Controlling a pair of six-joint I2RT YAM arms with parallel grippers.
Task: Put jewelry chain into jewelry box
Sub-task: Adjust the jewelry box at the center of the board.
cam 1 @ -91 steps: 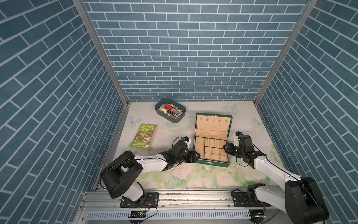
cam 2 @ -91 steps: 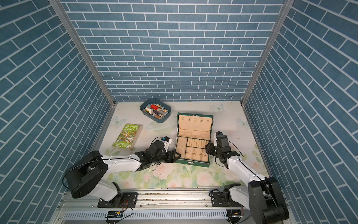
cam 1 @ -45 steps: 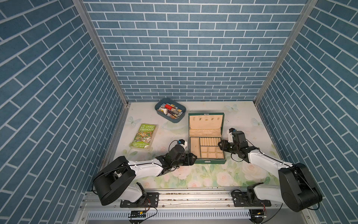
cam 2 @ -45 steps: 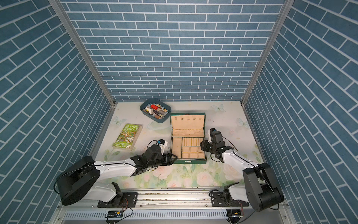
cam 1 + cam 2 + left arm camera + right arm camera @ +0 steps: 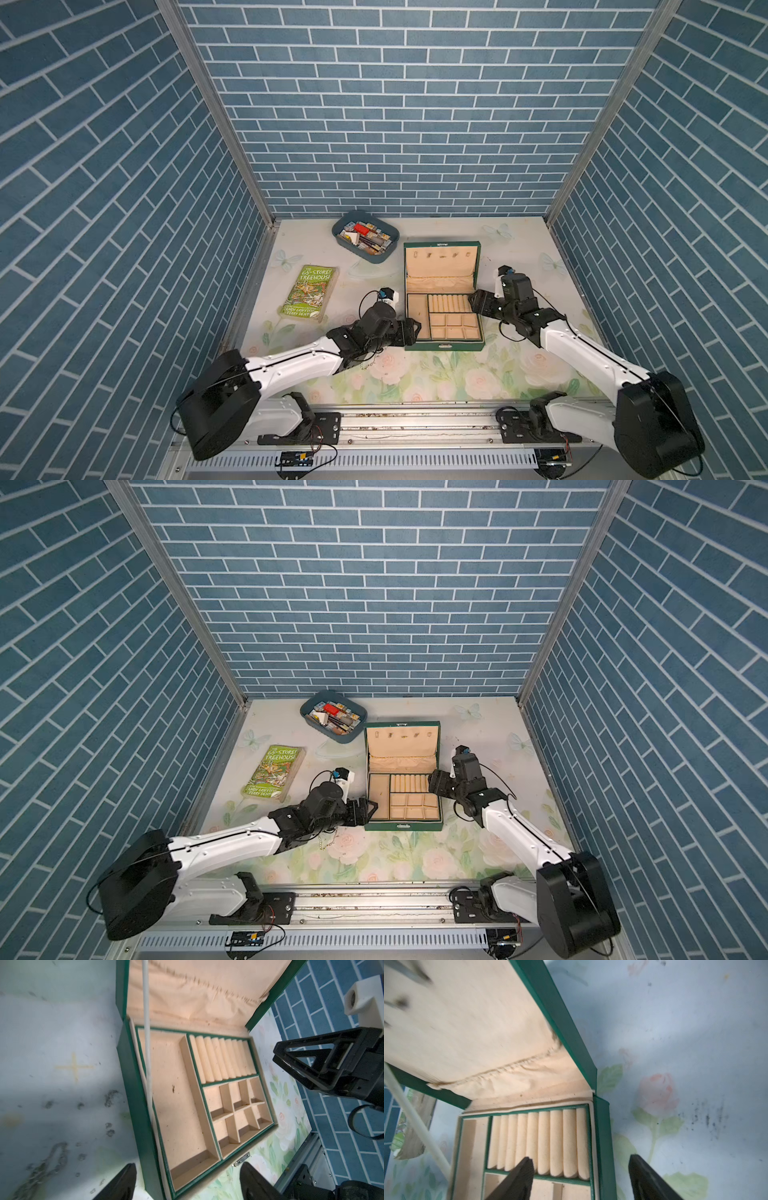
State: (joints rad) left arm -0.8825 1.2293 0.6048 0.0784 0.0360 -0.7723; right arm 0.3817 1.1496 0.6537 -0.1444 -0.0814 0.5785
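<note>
A flower-printed bench point(image 5: 415, 374) is enclosed on three sides by blue brick-patterned walls point(image 5: 395, 104). Two white and black arms are mounted along its front edge.

The jewelry box point(image 5: 442, 345) is set near the middle of the bench, its green lid standing open toward the back edge. Beige lining, one long compartment point(image 5: 176, 1095), a row of ring rolls point(image 5: 224, 1059) and a grid of small cells point(image 5: 239, 1109) are seen in the left wrist view, and all appear empty.

A paperback book point(image 5: 309, 293) is laid toward the left edge, and a blue-grey bin point(image 5: 365, 255) of small items toward the back.

The left gripper point(image 5: 409, 330) is placed against the box's left side, the right gripper point(image 5: 478, 301) against its right side. Both sets of jaws are spread apart and nothing is grasped; each pair straddles a box wall.

The jewelry chain point(image 5: 324, 841) is left lying on the bench, outside the box, close to the front-left corner of the box and partly hidden beneath the left arm.

The box seems to be positioned and released, so the chain pickup is judged to be the step now in hand. For that, one gripper would have to be drawn back, lowered over the thin links and pinched close to the surface.
</note>
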